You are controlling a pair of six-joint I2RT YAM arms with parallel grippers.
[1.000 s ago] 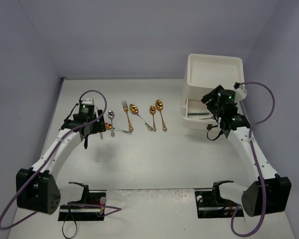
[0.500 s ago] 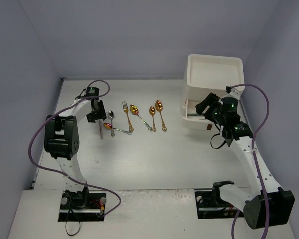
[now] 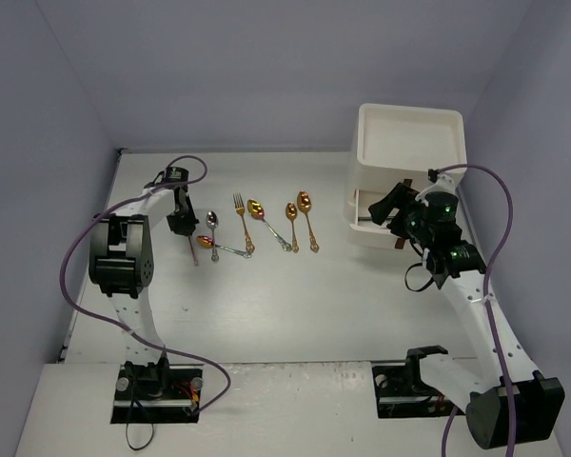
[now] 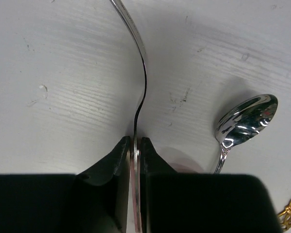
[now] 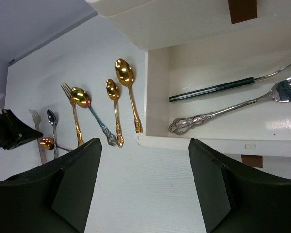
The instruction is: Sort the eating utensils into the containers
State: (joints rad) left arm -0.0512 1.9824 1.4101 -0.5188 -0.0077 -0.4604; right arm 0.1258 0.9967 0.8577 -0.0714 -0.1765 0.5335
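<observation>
Cream cabinet (image 3: 409,143) has one drawer (image 5: 155,92) pulled out, an ornate fork (image 5: 223,110) already inside. It's straight ahead of the right claw (image 5: 144,160), which gapes wide and holds nothing. Big news is the left claw (image 4: 136,143). A second ago its jaws were spread, now they're pinched tight on the handle of a silver fork (image 4: 141,82), so I'd say pickup's on and a lift comes next. Left elbow has swung forward and down too. Silver spoon (image 4: 247,119) sits just right of that claw.
</observation>
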